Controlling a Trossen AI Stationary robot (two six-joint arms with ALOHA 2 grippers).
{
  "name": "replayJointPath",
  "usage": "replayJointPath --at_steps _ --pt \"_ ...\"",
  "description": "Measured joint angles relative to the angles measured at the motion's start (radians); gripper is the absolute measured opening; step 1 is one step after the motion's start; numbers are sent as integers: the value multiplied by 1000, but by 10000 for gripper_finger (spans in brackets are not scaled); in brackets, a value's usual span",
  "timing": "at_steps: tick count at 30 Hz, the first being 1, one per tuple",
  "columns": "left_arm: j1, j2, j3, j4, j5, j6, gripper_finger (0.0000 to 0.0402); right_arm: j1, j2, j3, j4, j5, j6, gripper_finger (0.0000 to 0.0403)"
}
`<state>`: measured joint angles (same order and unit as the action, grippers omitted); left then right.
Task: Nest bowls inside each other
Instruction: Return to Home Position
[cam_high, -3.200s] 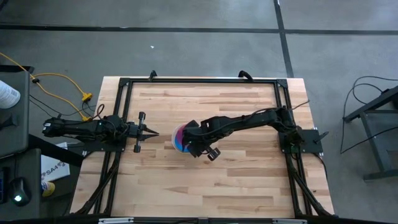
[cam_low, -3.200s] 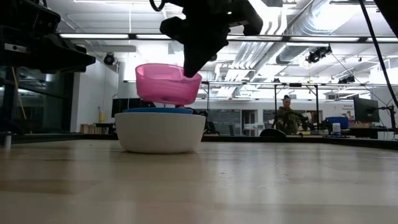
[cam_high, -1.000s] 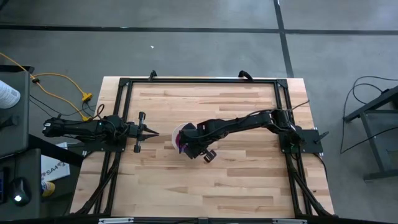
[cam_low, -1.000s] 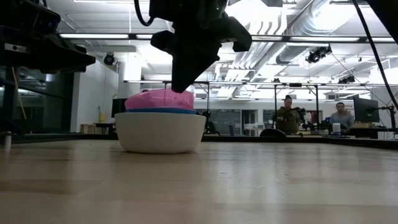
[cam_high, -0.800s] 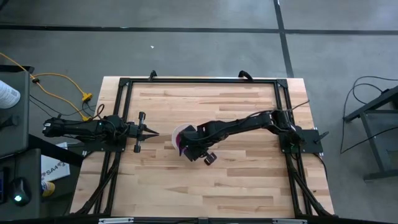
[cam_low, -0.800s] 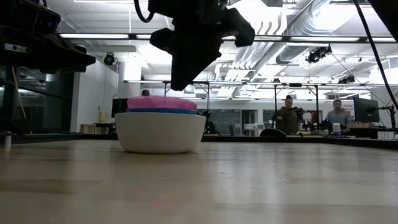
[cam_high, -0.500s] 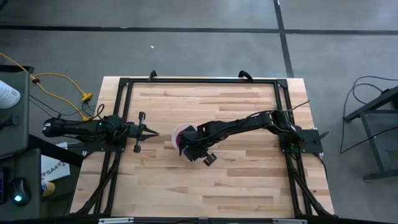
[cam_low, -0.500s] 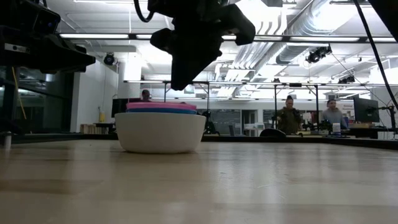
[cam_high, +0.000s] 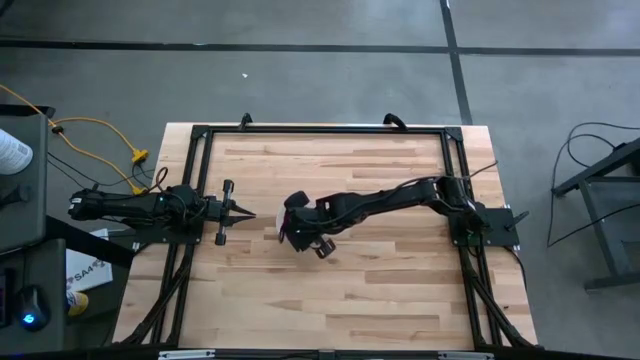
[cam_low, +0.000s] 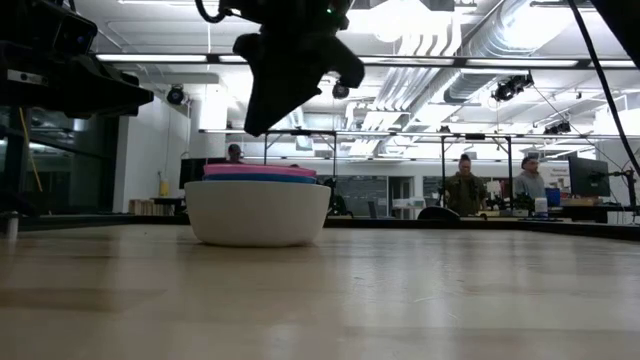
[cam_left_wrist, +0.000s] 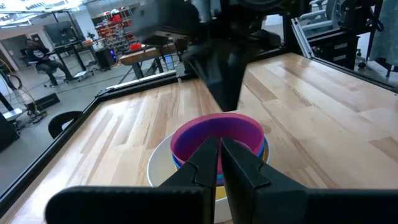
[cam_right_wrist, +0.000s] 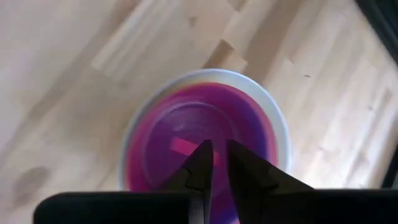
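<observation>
**Progress:** the nesting looks finished. A single stack (cam_low: 258, 200) sits near the middle of the counter (cam_low: 450, 300). The white bowl (cam_low: 258, 218) is outermost and rests on the wood. A blue bowl (cam_low: 262, 179) shows as a thin rim just above the white edge. The pink bowl (cam_low: 260, 171) sits on top, level and seated flush rather than tilted. The overhead view shows no bowl apart from this stack.

**Claws:** my right claw (cam_right_wrist: 217, 150) hangs directly over the stack, clear of the pink rim. Its fingers are parted by only a narrow gap and grip nothing. My left claw (cam_left_wrist: 220, 142) waits at the left side of the counter, pointed at the stack, with its fingers pressed together and empty.

**Remaining, in my judgement:** only pulling the right arm away. No bowl needs further handling.

**Not verified:** the yellow bowl and purple bowl.
- From counter height the white wall hides everything below the rims.
- From above the interior reads as one pink-to-purple wash, so I cannot count the layers.
- In the overhead view my right arm covers most of the stack.
- How deep the pink bowl sits inside the blue one cannot be seen.
</observation>
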<state>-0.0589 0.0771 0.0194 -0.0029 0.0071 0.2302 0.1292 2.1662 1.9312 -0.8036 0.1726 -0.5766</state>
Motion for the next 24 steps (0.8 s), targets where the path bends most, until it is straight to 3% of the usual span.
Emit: replayJointPath --at_steps 14,24 --pt "0 0 0 0 0 0 19 -29 -62 0 0 147 93 39" --pt "0 0 0 0 0 0 19 -63 -119 -1 -60 140 237 38"
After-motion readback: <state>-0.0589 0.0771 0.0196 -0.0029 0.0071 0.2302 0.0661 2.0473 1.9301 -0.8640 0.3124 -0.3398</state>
